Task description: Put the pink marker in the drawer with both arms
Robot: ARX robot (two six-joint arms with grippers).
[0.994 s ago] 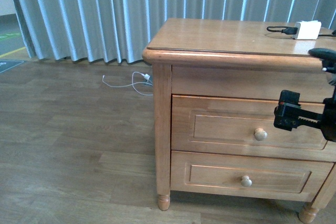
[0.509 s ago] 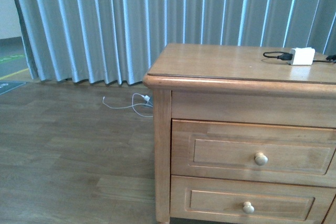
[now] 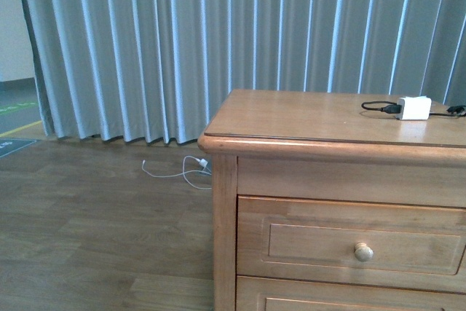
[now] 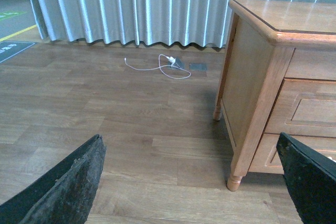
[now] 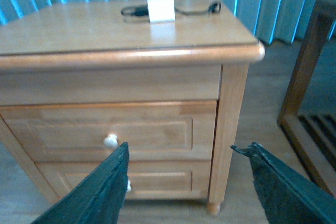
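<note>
Inspecting the honey-coloured wooden drawer (image 3: 353,244) with recessed panel and round pale knob (image 3: 363,252), we find it closed. Both the left gripper (image 4: 191,182) and right gripper (image 5: 189,187) stand spread apart, empty. We cannot see the pink marker.

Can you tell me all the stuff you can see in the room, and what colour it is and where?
cabinet: one, honey-coloured wood, on the right
drawers: two, same wood, both shut, upper one taller
knobs: two, pale, one per drawer
charger: one, white with black cable, on the cabinet top
cable: one, white, on the floor by the curtain
curtain: one, grey, behind
floor: brown wood planks
wooden frame: one, dark, beside the cabinet
pink marker: not seen
left gripper: black, open
right gripper: black, open
</note>
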